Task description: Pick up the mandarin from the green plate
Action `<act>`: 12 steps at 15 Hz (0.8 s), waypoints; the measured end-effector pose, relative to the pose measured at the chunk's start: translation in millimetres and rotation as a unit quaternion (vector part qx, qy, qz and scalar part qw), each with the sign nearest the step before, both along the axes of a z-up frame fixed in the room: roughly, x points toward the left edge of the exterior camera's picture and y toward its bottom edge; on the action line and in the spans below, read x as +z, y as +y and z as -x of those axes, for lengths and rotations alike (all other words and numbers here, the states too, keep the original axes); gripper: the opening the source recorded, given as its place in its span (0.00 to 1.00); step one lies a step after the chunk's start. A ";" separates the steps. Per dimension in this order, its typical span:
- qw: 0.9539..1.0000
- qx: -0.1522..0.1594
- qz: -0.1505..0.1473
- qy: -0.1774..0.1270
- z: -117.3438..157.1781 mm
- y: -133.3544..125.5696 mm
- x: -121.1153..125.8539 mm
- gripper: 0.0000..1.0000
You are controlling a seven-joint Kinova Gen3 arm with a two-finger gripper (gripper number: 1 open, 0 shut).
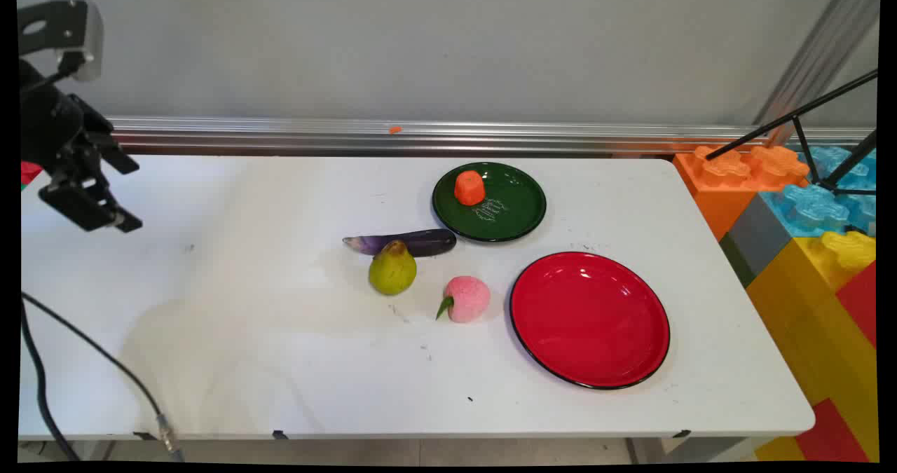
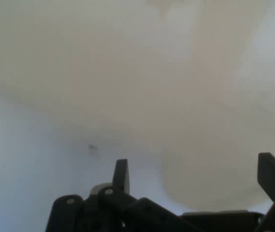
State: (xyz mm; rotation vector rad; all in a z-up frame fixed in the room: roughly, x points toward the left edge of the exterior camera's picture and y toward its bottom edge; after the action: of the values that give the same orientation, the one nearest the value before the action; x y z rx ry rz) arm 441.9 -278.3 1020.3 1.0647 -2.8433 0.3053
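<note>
Hovering: your gripper [image 1: 105,217] [image 2: 195,176] hangs at the frame's left, fingers spread, holding nothing.
Nearest: pear [image 1: 392,268], touching eggplant [image 1: 406,242], mid-frame.
Right: peach [image 1: 465,298], red plate [image 1: 589,319].

Gripper [image 2: 198,176] fingers [image 2: 121,175] spread wide over bare white table [image 2: 137,87] — one small dark mark [image 2: 93,148]

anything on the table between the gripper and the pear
No. In the main view only bare white table lies between the open gripper, raised at the far left, and the pear; the eggplant touches the pear's far side.
</note>
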 end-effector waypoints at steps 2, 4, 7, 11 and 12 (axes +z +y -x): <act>1.000 0.013 0.018 0.009 0.9 -6.9 0.9 1.00; 0.998 0.033 0.048 0.025 6.6 -25.8 1.0 1.00; 0.993 0.052 0.091 0.054 21.9 -65.1 -2.4 1.00; 0.985 0.066 0.127 0.100 44.9 -113.1 -13.4 1.00; 0.982 0.070 0.132 0.112 51.4 -125.1 -17.7 1.00</act>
State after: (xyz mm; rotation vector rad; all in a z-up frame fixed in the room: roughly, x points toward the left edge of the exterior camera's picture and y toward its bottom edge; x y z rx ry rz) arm 390.5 -403.4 1002.6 1.1613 -2.4534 0.5217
